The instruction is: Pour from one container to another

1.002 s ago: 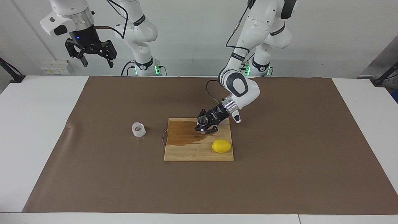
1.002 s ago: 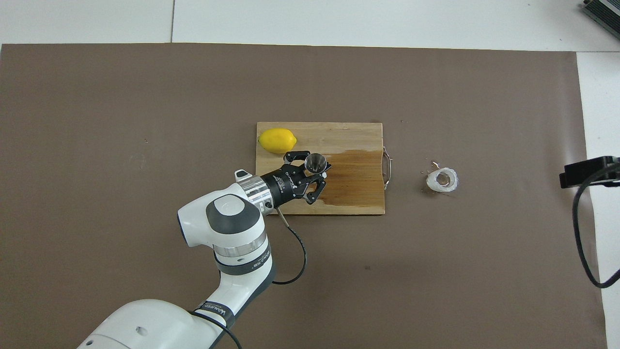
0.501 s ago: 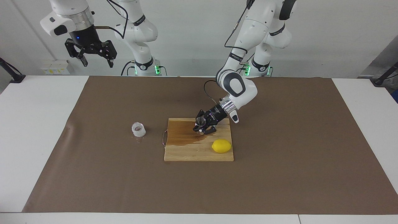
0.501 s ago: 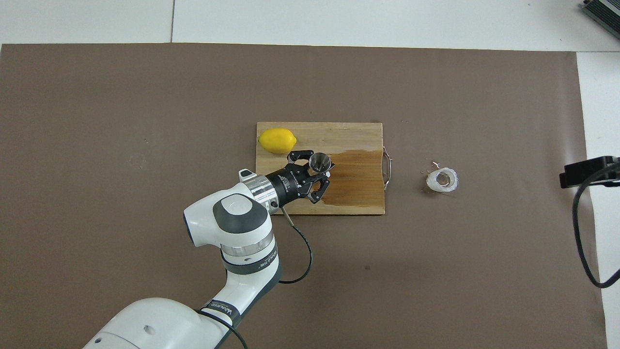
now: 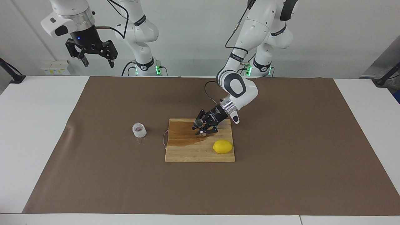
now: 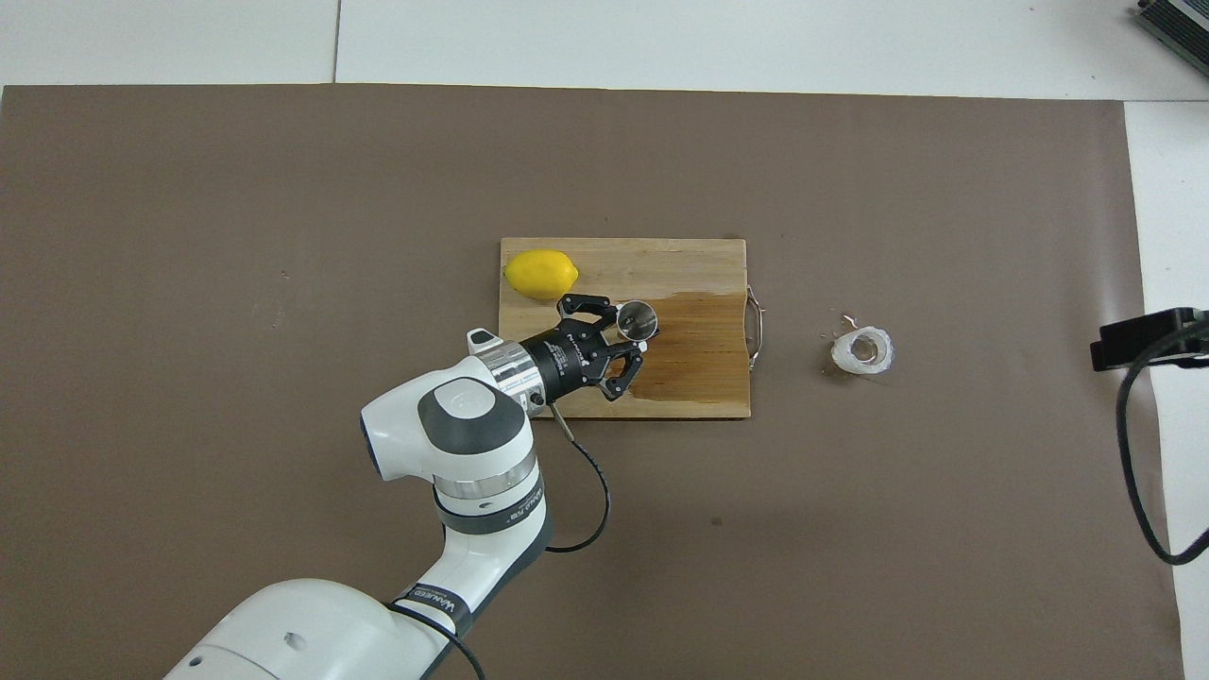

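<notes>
The jigger (image 5: 197, 124) tilts in the left gripper (image 5: 202, 128), being released over the wet cutting board (image 5: 200, 156). The glass cup (image 5: 139, 130) sits apart, toward the right arm's end. Full release comes next, I'd guess. The right gripper (image 5: 97, 59) waits, fingers spread.

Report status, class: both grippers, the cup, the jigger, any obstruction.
Left gripper opening on steel jigger, tilted over wet cutting board. Right gripper open, waiting high. Glass cup alone on mat. Lemon beside, not obstructing.
</notes>
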Available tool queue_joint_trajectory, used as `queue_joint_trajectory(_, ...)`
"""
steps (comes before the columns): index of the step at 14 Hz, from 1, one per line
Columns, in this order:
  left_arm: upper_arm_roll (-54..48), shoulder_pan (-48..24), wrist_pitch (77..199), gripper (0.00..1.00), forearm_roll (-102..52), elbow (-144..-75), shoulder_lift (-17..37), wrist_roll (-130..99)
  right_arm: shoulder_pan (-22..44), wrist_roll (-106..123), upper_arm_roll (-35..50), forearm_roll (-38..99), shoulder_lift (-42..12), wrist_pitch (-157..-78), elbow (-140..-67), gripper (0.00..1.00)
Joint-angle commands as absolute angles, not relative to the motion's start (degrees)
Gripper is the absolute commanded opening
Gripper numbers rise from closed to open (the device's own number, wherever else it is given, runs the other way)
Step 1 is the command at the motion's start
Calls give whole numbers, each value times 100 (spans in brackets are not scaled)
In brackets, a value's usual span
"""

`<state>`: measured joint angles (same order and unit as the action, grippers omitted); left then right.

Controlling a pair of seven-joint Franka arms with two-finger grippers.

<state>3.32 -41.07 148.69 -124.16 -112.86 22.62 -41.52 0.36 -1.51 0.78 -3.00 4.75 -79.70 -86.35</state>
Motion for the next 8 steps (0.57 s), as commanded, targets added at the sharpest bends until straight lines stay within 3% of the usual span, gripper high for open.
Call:
queue_joint_trajectory(1, 352, -4157, 14950, 59, -12463, -11197, 2303, -4008, 0, 9, 79, -352, 501, -7884, -8640, 100)
queue_joint_trajectory(4, 352, -4149, 14933, 64, -12323, -11197, 2294, -3999, 0, 9, 79, -352, 501, -7884, -8640, 100)
queue_joint_trajectory(5, 352, -4140, 14933, 92, -12296, -11197, 2285, -4008, -9, 9, 79, -352, 501, -7884, -8640, 100)
queue_joint_trajectory(6, 360, -4122, 14915, 100, -12174, -11189, 2276, -3982, 0, 9, 79, -352, 501, -7884, -8640, 100)
queue_joint_trajectory(8, 360, -4104, 14976, 100, -11945, -11180, 2250, -3999, -9, 9, 79, -352, 501, -7884, -8640, 100)
